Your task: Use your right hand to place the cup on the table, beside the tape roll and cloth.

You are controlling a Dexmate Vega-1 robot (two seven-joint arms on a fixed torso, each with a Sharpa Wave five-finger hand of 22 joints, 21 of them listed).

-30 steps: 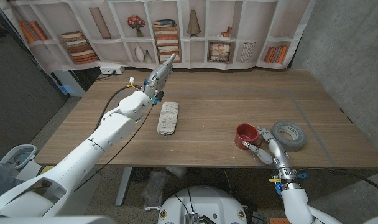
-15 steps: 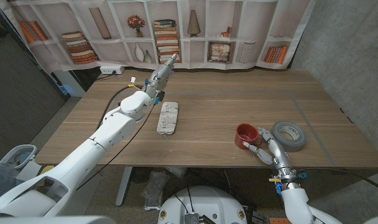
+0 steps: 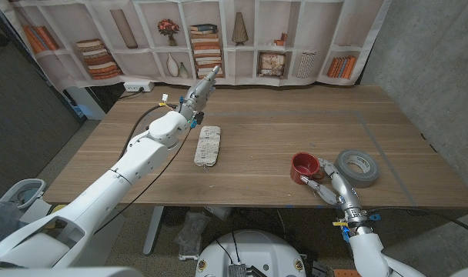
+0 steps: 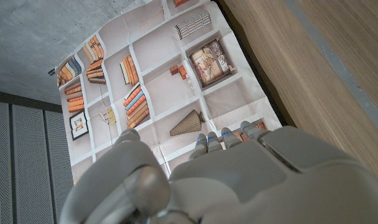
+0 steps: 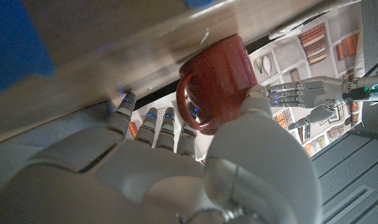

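Wood grain runs across the table [image 3: 265, 131] in front of us, and behind it hangs a printed backdrop of bookshelves [image 3: 218, 38]. Our right hand [image 3: 330, 185] sits near the table's front edge, just beside the red cup [image 3: 303, 167], which stands upright on the wood with its open mouth up. From the head view the fingers reach toward the cup's near side, and in the right wrist view the thumb [image 5: 254, 102] lies against the cup [image 5: 217, 78] beside its handle while the other fingers [image 5: 158, 124] reach up close under it; we cannot tell whether the hand truly grips the cup or merely touches it. Just to the right of the cup, close to the hand, lies the grey tape roll [image 3: 357, 166], flat on the table. Farther off to the left, well apart from the cup, a folded cloth [image 3: 208, 145] lies lengthwise on the wood. Beyond it our left hand [image 3: 204, 83] is stretched out over the far side of the table toward the backdrop, its fingers straight and together, holding nothing. In the left wrist view the back of that hand [image 4: 239, 180] points at the printed shelves.
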